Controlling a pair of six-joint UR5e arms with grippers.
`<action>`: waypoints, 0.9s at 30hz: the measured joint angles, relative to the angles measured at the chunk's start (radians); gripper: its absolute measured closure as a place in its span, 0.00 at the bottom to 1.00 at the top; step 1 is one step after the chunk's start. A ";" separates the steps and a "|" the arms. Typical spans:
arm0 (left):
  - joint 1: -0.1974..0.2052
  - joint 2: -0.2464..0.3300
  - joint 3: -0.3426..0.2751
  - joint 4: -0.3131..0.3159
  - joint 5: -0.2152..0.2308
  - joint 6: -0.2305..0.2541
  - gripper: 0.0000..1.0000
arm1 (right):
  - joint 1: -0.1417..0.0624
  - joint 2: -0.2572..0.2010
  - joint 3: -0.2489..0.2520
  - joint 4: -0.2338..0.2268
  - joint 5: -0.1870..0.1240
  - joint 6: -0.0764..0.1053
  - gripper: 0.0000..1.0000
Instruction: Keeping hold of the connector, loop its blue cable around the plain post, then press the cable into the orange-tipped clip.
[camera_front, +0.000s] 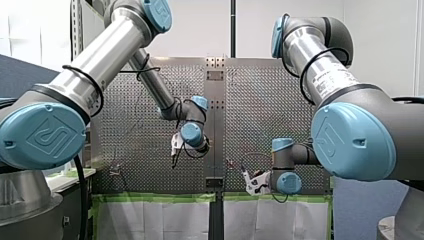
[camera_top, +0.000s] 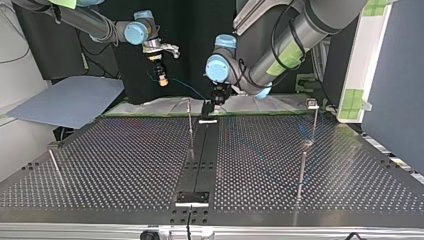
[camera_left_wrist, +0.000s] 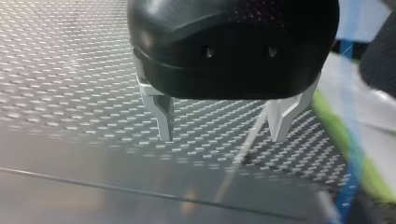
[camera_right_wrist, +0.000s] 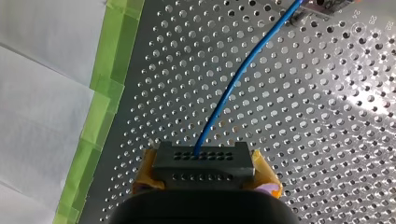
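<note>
My right hand (camera_right_wrist: 205, 173) clamped tight on grey connector (camera_right_wrist: 203, 157), yellow pads (camera_right_wrist: 264, 175) on both its ends, held over perforated tabletop (camera_right_wrist: 327, 140). The blue cable (camera_right_wrist: 238, 77) leaves the connector's middle holes and runs ahead over the tabletop, slightly curved. Green tape (camera_right_wrist: 112, 93) strip lies beside the connector. My left hand (camera_left_wrist: 224, 122) is well apart from the connector, metal fingers (camera_left_wrist: 164, 119) spread wide, holding nothing. A thin post (camera_left_wrist: 247, 144) is ahead of them, blurred. Print on my right arm (camera_front: 330, 82) too small to read.
</note>
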 joint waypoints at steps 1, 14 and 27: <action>-0.002 0.009 0.008 -0.008 -0.008 0.007 0.00 | 0.000 0.000 0.000 0.000 0.000 0.000 1.00; -0.007 0.133 0.107 -0.133 -0.091 0.108 0.00 | 0.000 0.000 -0.005 0.012 0.000 0.005 1.00; -0.009 0.105 0.111 -0.259 -0.071 0.197 0.00 | 0.000 0.000 -0.006 0.013 0.000 0.009 1.00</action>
